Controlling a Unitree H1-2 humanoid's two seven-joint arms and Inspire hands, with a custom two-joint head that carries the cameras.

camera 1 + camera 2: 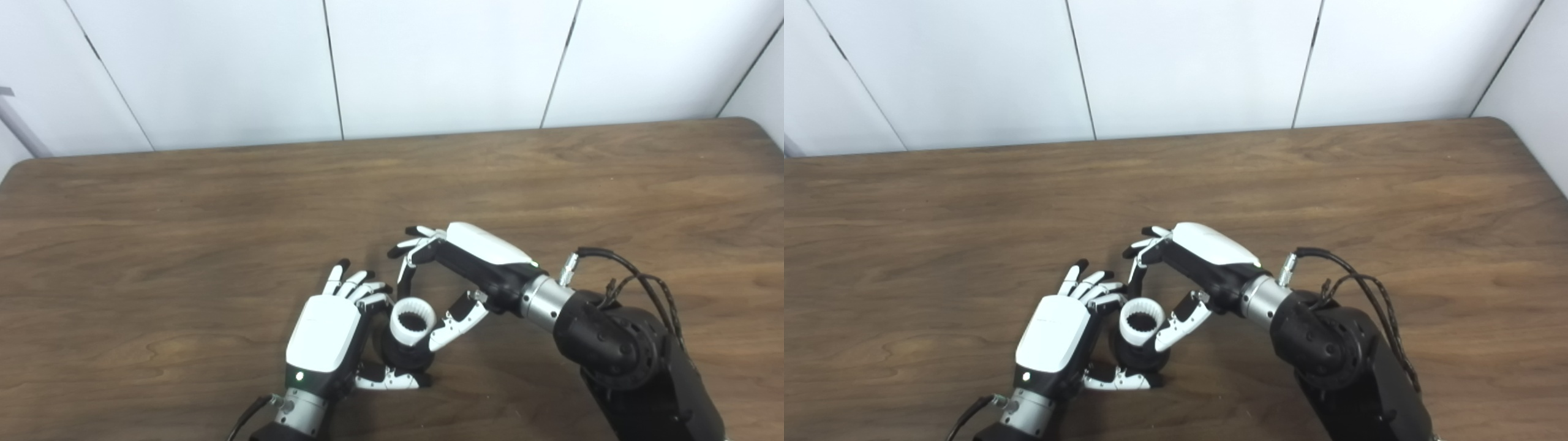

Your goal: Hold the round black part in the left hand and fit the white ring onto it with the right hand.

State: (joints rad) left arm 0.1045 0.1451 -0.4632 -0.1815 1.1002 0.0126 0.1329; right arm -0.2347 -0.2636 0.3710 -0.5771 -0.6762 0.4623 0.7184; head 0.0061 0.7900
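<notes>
- We judge the fitting step to be under way: the white ring (413, 321) sits on top of the round black part (406, 354), low on the wooden table (184, 214), right in front of us.
- Our left hand (334, 334) cups the black part, its thumb underneath and its fingers curled against the far side.
- Our right hand (456, 275) touches the ring with its thumb (456, 323) on the right rim, while its fingers (410, 251) arch over the far side; whether they actually press the ring we cannot tell.
- Next we need to push the ring straight down and level; how deep it is seated we cannot tell.
- Nothing else lies on the table, and only our own crowded fingers stand in the way.
</notes>
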